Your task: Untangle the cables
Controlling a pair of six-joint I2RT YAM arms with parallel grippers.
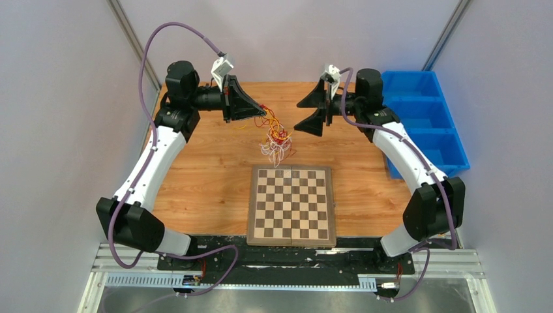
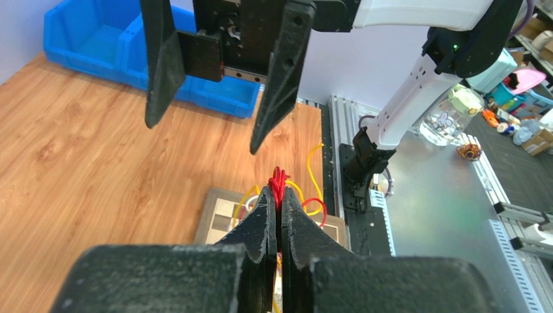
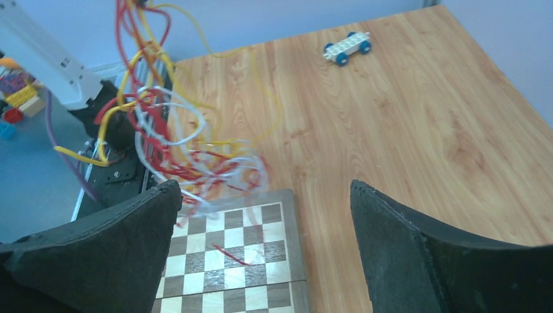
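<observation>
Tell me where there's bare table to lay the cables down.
Bare table flanks the chessboard on both sides, the right patch bordered by the bin. Behind the board is crowded: cables hang from the left end effector, the right end effector open beside them.

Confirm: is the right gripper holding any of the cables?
No, the right gripper has its jaws wide apart, clamping nothing; the cables hang from the shut left gripper.
</observation>
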